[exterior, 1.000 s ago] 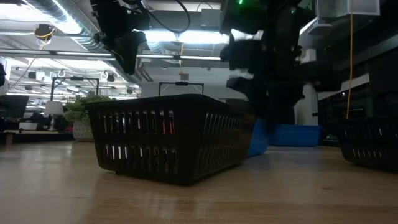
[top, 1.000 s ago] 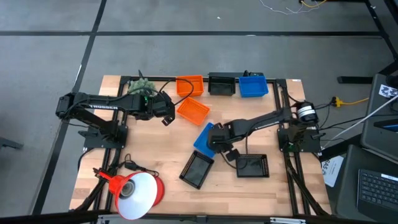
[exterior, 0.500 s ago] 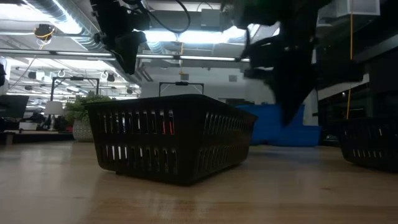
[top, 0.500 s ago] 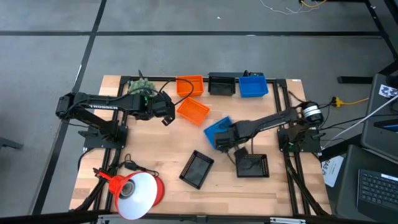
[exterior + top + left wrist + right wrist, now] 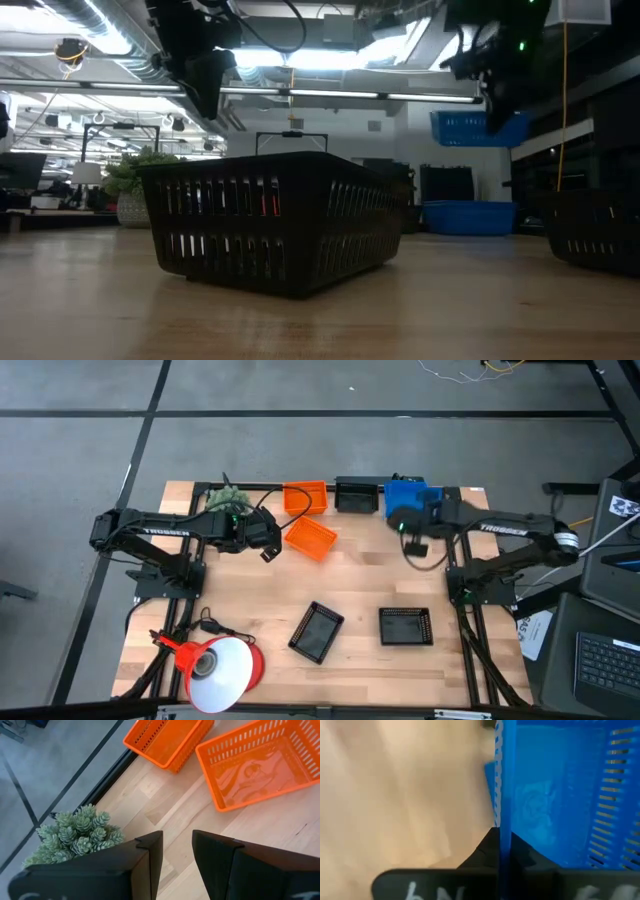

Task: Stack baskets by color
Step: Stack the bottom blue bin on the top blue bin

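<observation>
My right gripper (image 5: 408,518) is shut on a blue basket (image 5: 478,128) and holds it in the air at the table's far right, above a second blue basket (image 5: 468,216) that rests on its bottom. My left gripper (image 5: 268,546) hangs open over the table beside an orange basket (image 5: 310,538); in its wrist view nothing lies between the fingers (image 5: 150,857). Another orange basket (image 5: 305,495) and a black basket (image 5: 355,494) stand along the far edge. Two more black baskets (image 5: 317,631) (image 5: 405,626) sit on the near half. My right gripper pinches one side wall (image 5: 500,815) of the blue basket at its rim, one finger (image 5: 482,852) outside the wall and the other inside the basket. The fingers slant down from the table's right. The basket hangs lifted clear, roughly level, over the other blue basket.
A red-orange cone lamp (image 5: 222,670) lies at the near left corner. A small green plant (image 5: 226,496) stands at the far left, close behind my left gripper. Bare wood shows in the table's middle (image 5: 365,575).
My right gripper has shut on the blue basket's wall at the table's middle, lifted it clear and carried it up toward the far right edge, turning as it went. The basket, first tipped on edge, now hangs above the other blue basket.
</observation>
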